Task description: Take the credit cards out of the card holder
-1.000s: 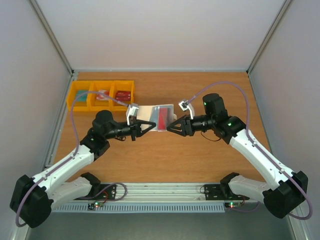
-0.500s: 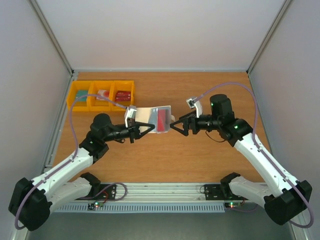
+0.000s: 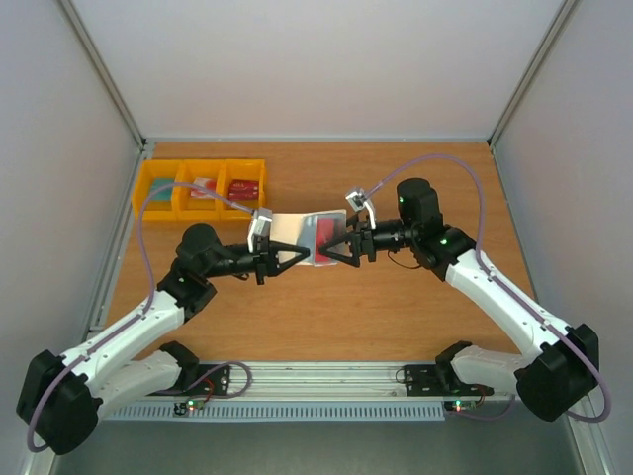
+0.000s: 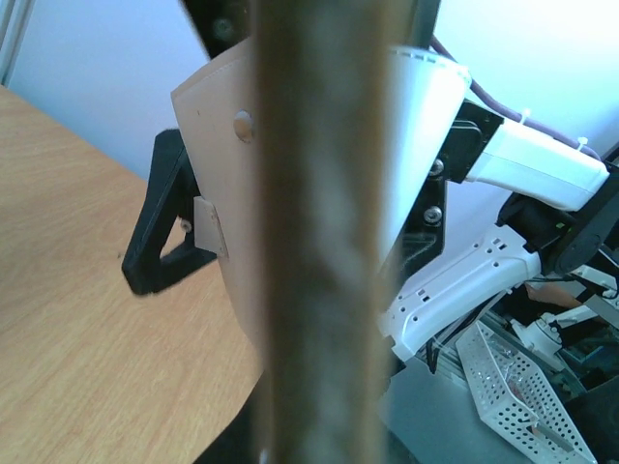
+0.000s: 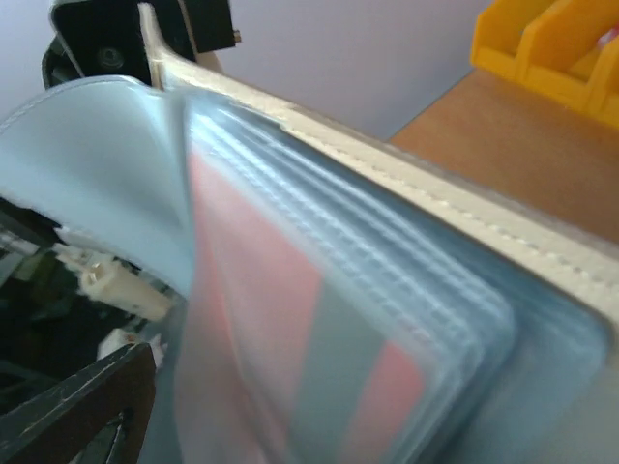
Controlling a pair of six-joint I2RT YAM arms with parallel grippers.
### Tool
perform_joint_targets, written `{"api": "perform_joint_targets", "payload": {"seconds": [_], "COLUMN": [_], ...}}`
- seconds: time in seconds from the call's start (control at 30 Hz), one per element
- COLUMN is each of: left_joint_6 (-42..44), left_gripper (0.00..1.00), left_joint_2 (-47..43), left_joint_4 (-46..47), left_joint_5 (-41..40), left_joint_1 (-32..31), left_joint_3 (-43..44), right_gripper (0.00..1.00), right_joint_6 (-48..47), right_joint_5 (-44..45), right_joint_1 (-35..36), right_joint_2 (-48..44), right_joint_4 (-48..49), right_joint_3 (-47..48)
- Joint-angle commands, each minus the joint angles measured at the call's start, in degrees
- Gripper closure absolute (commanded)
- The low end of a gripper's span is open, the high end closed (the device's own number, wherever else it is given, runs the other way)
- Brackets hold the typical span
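The card holder [image 3: 293,228] hangs open above the middle of the table, cream outside, with clear pockets facing right. A red credit card [image 3: 321,234] shows inside those pockets; in the right wrist view the card [image 5: 242,290] is pinkish-red behind blurred plastic sleeves. My left gripper [image 3: 280,256] is shut on the holder's left flap, whose cream back [image 4: 218,184] and blurred edge fill the left wrist view. My right gripper [image 3: 336,246] stands open at the holder's right edge, with the pocket stack between its spread fingers. One black finger [image 5: 73,411] shows at the lower left.
Three joined yellow bins [image 3: 157,198] stand at the table's back left, and the middle and right ones hold small whitish and red items. The same bins [image 5: 551,48] appear at the right wrist view's upper right. Grey walls enclose the table on three sides.
My right gripper has opened wide, drawn back, then moved left onto the holder's right edge. The left gripper keeps hold of the holder, almost unmoved.
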Motion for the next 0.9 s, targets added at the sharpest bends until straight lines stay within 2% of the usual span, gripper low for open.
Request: {"api": "perform_joint_targets", "payload": {"seconds": [0.0,0.2,0.37,0.4,0.43,0.5,0.57,0.7,0.8,0.87], "left_joint_6": [2.2,0.3,-0.1,0.0,0.3,0.9,2.2,5.1,7.3,9.0], "left_gripper": [1.0,1.0,1.0,1.0,0.95,0.76,0.64,0.48,0.46,0.46], "left_joint_2": [0.6,0.6,-0.4,-0.7,-1.0,-1.5,-2.0,-2.8,-2.5,-2.7], "left_joint_4": [5.2,3.0,0.7,0.3,-0.3,-2.9,-6.7,-16.0,-21.9,-26.0], "left_joint_5": [1.3,-1.1,-3.7,-4.5,-5.7,-8.9,-13.8,-25.2,-31.1,-32.0], "left_joint_1": [-0.6,-0.1,0.0,0.0,0.0,0.4,1.6,5.0,7.5,8.3], "left_joint_3": [2.8,2.6,2.1,2.0,2.0,1.9,2.1,2.6,1.7,1.9], "right_gripper": [0.21,0.61,0.92,0.94,0.94,0.95,0.98,0.99,0.99,0.99], "right_joint_6": [-1.3,0.5,0.0,0.2,0.6,1.2,0.9,-0.8,-0.6,0.2], "right_joint_5": [-6.0,-11.6,-11.1,-10.9,-10.6,-10.2,-8.6,-4.3,1.2,4.8], "right_joint_1": [0.5,0.4,0.4,0.4,0.4,0.4,0.4,0.4,0.4,0.4], "right_joint_2": [1.3,-3.1,-5.0,-5.2,-5.2,-5.1,-5.0,-5.4,-5.9,-6.1], "right_joint_4": [1.9,4.0,0.7,0.7,0.7,0.0,-2.6,-9.4,-14.4,-17.2], "right_joint_3": [1.7,-0.9,-0.6,-0.6,-0.5,0.0,0.9,3.1,4.3,4.8]}}
